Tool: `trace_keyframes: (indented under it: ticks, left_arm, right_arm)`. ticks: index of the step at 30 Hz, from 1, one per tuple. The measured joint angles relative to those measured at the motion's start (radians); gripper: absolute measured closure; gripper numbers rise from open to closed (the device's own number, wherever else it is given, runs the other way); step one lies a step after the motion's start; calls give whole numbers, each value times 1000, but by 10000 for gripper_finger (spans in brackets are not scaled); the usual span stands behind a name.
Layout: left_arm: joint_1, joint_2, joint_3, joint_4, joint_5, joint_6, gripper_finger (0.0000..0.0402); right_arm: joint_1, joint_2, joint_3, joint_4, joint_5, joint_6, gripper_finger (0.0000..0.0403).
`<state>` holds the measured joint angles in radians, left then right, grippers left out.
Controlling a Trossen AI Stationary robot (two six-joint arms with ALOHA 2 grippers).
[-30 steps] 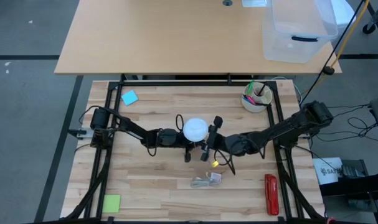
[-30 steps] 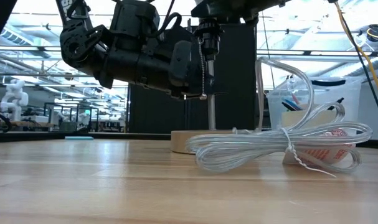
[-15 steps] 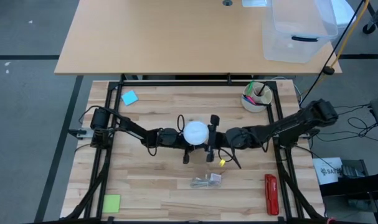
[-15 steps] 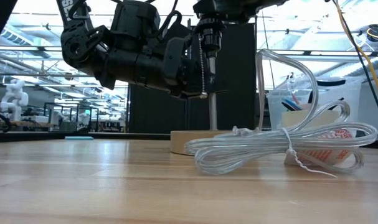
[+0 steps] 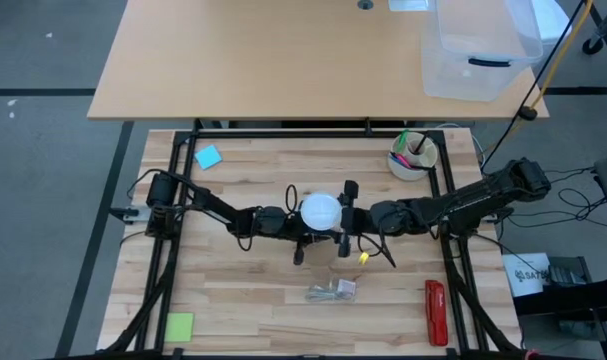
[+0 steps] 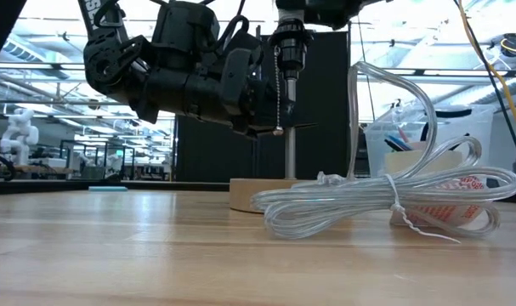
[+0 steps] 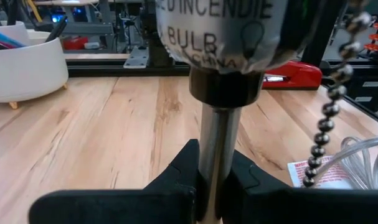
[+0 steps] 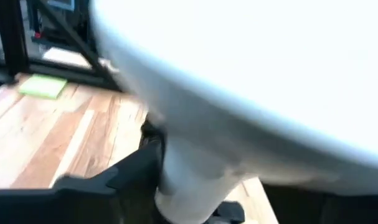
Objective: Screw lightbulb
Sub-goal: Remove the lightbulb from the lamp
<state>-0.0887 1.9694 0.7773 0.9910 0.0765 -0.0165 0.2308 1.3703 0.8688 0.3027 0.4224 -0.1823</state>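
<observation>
Seen from above, the white lightbulb (image 5: 321, 210) hides the lamp socket but not the wooden base (image 6: 259, 194) beneath it at the middle of the desk (image 5: 253, 290), and both hands are partly lost under the globe. The left hand (image 7: 213, 186) is clamped narrow on the lamp's metal post (image 7: 215, 155), fingers (image 7: 176, 180) pressed to either side of it, below a silvery band whose printed words are cut off at the frame's top; a bead chain (image 7: 329, 112) hangs just beside it. The right hand (image 5: 345, 216) sits at the bulb's neck, one dark finger (image 8: 136, 168) showing beside the white neck (image 8: 195, 180), the other partly in sight under the bulb; its jaws look spread about the neck, though a firm grip cannot be made out. A white cup (image 5: 413, 158) near the desk's far right corner holds pens. A clear bin (image 5: 478, 45) stands on the farther desk, its contents unclear. A coiled clear cord (image 6: 368, 204) lies nearer the camera.
</observation>
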Motion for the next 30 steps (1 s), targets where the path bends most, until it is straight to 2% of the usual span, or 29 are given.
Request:
trace_keyframes:
  ticks: [6, 16, 27, 30]
  left_arm:
    - [0, 0, 0, 0, -13, -1, 373]
    - [-1, 0, 0, 1, -26, -5, 373]
    - [0, 0, 0, 1, -30, -23, 364]
    - [-1, 0, 0, 1, -33, -28, 363]
  right_arm:
    - [6, -38, 0, -7, 8, 35, 117]
    - [38, -105, 1, -82, 4, 81, 119]
    - [88, -105, 2, -157, 3, 163, 119]
    - [109, -104, 2, -215, 67, 226, 119]
